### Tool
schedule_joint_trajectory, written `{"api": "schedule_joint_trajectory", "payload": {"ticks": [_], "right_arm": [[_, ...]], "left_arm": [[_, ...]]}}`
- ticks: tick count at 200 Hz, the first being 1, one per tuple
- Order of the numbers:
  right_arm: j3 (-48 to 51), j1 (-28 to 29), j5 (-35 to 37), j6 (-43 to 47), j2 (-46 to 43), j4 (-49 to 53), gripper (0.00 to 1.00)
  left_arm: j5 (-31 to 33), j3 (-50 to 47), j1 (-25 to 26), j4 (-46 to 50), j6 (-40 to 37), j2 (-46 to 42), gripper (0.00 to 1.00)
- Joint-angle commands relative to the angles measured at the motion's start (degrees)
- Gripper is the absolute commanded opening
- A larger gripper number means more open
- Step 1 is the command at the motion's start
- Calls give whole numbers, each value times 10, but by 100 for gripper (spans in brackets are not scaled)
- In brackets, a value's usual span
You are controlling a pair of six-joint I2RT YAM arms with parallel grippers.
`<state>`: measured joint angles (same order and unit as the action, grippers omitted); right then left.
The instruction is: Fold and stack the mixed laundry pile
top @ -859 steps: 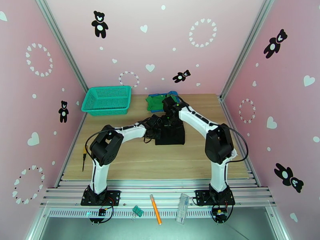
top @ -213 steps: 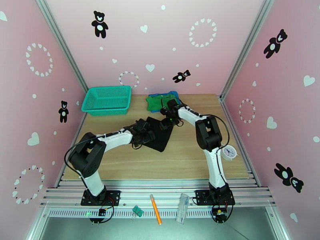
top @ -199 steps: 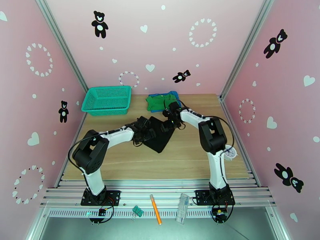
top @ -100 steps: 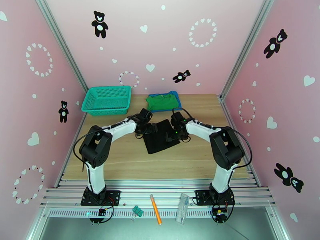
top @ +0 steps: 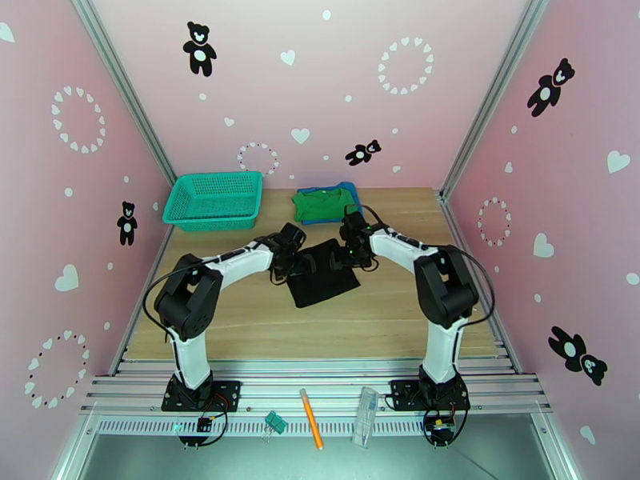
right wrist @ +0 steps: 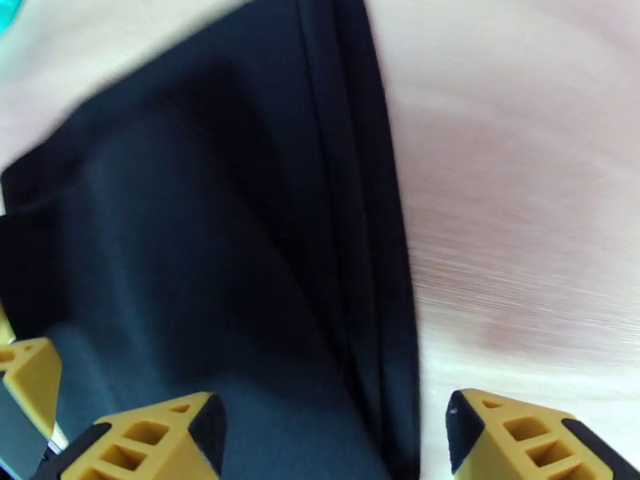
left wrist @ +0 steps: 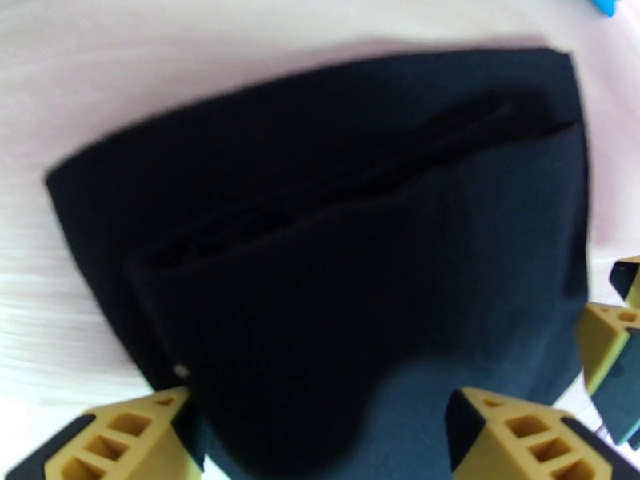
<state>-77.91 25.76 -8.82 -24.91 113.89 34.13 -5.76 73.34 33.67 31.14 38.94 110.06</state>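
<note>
My left claw [left wrist: 320,434] and right claw [right wrist: 332,434] hang with fingers spread apart at opposite edges of the folded black garment [top: 322,275], which lies flat on the tabletop [top: 360,322].

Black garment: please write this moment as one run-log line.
black garment: folded, flat on table | left claw: open, above it | right claw: open, above it | green garment: on blue shirt

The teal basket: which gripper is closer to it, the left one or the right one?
Left. The left gripper is at the left edge of the black cloth, on the side toward the basket; the right gripper is at its right edge, farther away.
</note>
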Motion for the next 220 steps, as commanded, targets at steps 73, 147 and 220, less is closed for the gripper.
{"api": "schedule_joint_trajectory", "payload": {"ticks": [73,147,220], "right_arm": [[40,27,-45,-30,41,-41,31],[70,34,-46,-49,27,-63,0],[98,40,-49,-57,13,-80,0]], "left_arm": [[47,-12,28,100,29,-27,87],[3,-62,28,42,70,-24,90],[30,-53,28,20,87,23,9]]}}
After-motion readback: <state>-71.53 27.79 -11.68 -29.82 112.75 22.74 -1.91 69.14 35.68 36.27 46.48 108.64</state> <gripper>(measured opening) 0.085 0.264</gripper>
